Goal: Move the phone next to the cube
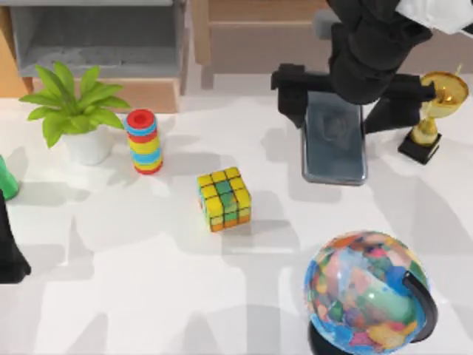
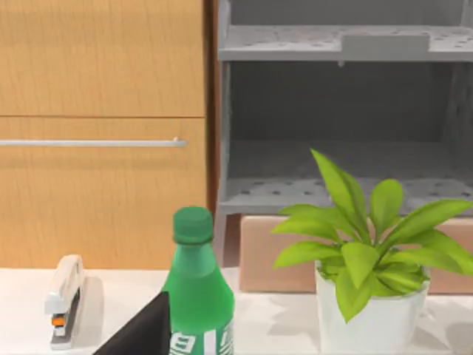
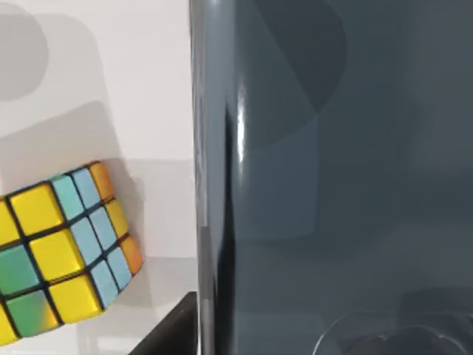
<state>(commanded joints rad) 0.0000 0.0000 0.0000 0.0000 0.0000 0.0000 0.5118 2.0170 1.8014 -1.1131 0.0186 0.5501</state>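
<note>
White tabletop seen from above: the right arm reaches down over the phone at the right rear, its right hand spread wide astride the phone's far end. The cube sits well apart, toward the middle. The left arm is parked at the left edge; whether its hand is open, I cannot tell.

Left wrist view: a green bottle, a potted plant, a stapler.

Right wrist view: the phone lies close beneath, the cube beside it.

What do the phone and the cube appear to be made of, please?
The phone looks like glossy glass with a thin metal rim: its dark face mirrors the arm above it. The cube looks like hard plastic with matte coloured squares between black lines, though the squares could be stickers.
</note>
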